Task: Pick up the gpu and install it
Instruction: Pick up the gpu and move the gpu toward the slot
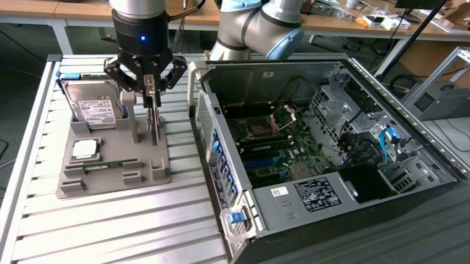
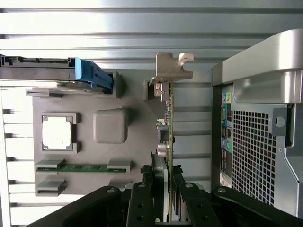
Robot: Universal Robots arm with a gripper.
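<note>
The gpu (image 1: pixel 155 125) stands on edge in a slot of the grey holder tray (image 1: pixel 110 184), left of the open computer case (image 1: pixel 411 165) in the exterior view. The wrist view looks along its thin green edge (image 2: pixel 171 127), with the silver end bracket (image 2: pixel 171 68) at the far end and the black cooler (image 2: pixel 160 163) on one face. My gripper (image 1: pixel 151 100) comes straight down over the card's top. One finger lies on each face (image 2: pixel 169 182), so it is shut on the card. The card's lower edge still sits at the tray.
The tray also holds a silver hard drive (image 1: pixel 96 107), a processor chip (image 1: pixel 85 148) and a narrow memory stick (image 1: pixel 110 164). The case's perforated rear wall (image 2: pixel 255 151) stands close beside the card. Its motherboard (image 1: pixel 272 148) lies exposed. Under everything is a slatted aluminium table (image 1: pixel 132 231).
</note>
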